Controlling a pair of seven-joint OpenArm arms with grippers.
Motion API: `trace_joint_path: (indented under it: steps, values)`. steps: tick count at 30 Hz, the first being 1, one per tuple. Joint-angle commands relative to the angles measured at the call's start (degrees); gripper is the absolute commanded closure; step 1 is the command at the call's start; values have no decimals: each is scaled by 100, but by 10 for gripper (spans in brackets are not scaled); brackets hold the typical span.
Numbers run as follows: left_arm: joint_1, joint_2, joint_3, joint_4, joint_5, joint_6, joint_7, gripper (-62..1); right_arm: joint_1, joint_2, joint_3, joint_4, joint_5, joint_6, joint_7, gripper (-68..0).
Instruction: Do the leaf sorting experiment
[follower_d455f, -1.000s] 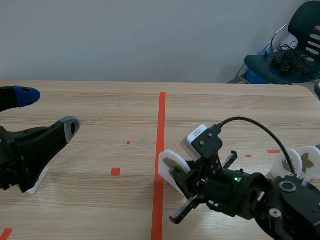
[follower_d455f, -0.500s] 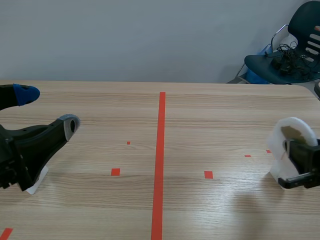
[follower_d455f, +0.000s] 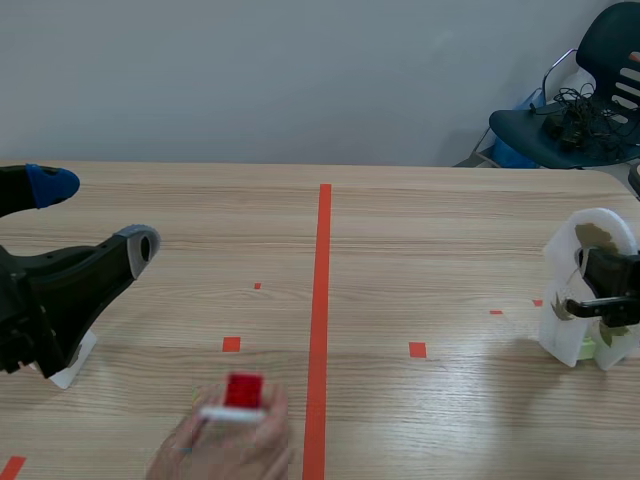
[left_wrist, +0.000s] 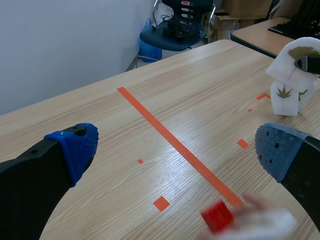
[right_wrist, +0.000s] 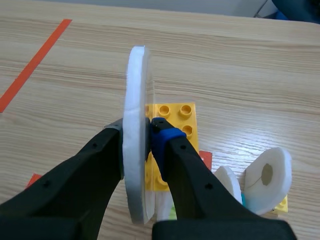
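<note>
My right gripper is at the table's right edge, shut on a white foam disc with a brownish leaf on it. The right wrist view shows that disc edge-on, pressed between the fingers of my right gripper above a yellow studded brick. More white leaf discs stand upright just beside it. My left gripper hovers open at the left, nothing between its blue pads. A person's hand at the front edge holds a red brick on a white piece.
The red tape line runs down the table's middle. A small white piece lies under my left arm. Two more discs stand beside the yellow brick. A dark chair stands beyond the table's far right corner.
My right arm has carried the leaf disc from the table's middle to the right edge by the other discs. A person's hand with a red brick has come in at the front.
</note>
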Motion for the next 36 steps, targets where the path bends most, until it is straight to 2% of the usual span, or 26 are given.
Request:
trace_joint_path:
  steps: [1,3,5,7,10,12,15,18,21,23,26,28,31,36]
  values:
    - [-17,-4,-15,-11,-81,-7,-125,-623,-120,83,260,173,138,223,-48,-46]
    - [-17,-4,-15,-11,-81,-7,-125,-623,-120,83,538,299,404,586,-205,-46]
    - [-17,-4,-15,-11,-81,-7,-125,-623,-120,81,815,435,743,772,-319,-46]
    - [-17,-4,-15,-11,-81,-7,-125,-623,-116,90,1049,555,955,789,-337,-46]
    - [-17,-4,-15,-11,-81,-7,-125,-623,-50,192,1163,621,975,776,-356,-46]
    - [-17,-4,-15,-11,-81,-7,-125,-623,31,267,1158,621,951,669,-352,-46]
    - [-17,-4,-15,-11,-81,-7,-125,-623,251,286,1150,616,785,354,-354,-46]
    - [-17,-4,-15,-11,-81,-7,-122,-623,514,286,986,531,785,332,-358,-46]
    - [-20,-4,-15,-11,-81,-7,-125,-623,839,286,514,291,782,308,-376,-46]
    - [-20,-4,-15,-11,-81,-7,-125,-623,1071,286,114,39,763,90,-374,-46]
    - [-17,-4,-15,-11,-81,-7,-125,-623,1386,282,-417,-542,479,-293,-275,-46]
    - [-17,-4,-15,-11,-81,-7,-125,-623,1578,264,-682,-990,354,-407,-61,-46]
    - [-31,-4,-15,-13,-81,-7,-120,-623,1818,164,-896,-1513,24,-448,101,-46]
    - [-31,-4,-15,-13,-81,-7,-122,-623,1847,26,-968,-1784,-173,-1008,229,-53]
